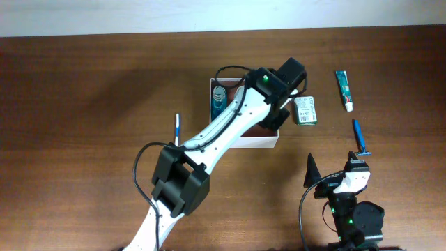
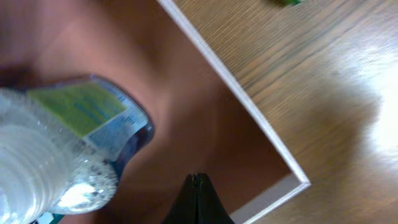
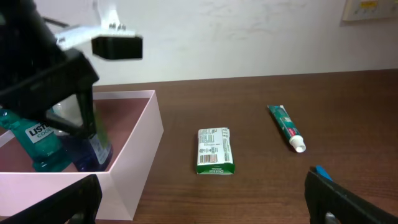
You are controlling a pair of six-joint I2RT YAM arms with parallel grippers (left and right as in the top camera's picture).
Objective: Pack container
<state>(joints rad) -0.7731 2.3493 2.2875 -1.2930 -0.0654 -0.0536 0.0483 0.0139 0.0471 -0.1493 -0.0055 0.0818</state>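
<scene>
Teal bottle [image 3: 34, 140], seemingly mouthwash, in container [image 3: 134, 165]

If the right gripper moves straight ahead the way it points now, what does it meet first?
Most likely the wall beyond the green soap packet, lying almost centred in its wrist view; how far away is unclear.

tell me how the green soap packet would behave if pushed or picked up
The soap packet lies flat on a broad face with squared edges, so a push should probably slide it, not roll it. It looks like a stiff block, so it likely keeps its shape in a grip. Its printed wrapper may be a little slippery.
</scene>
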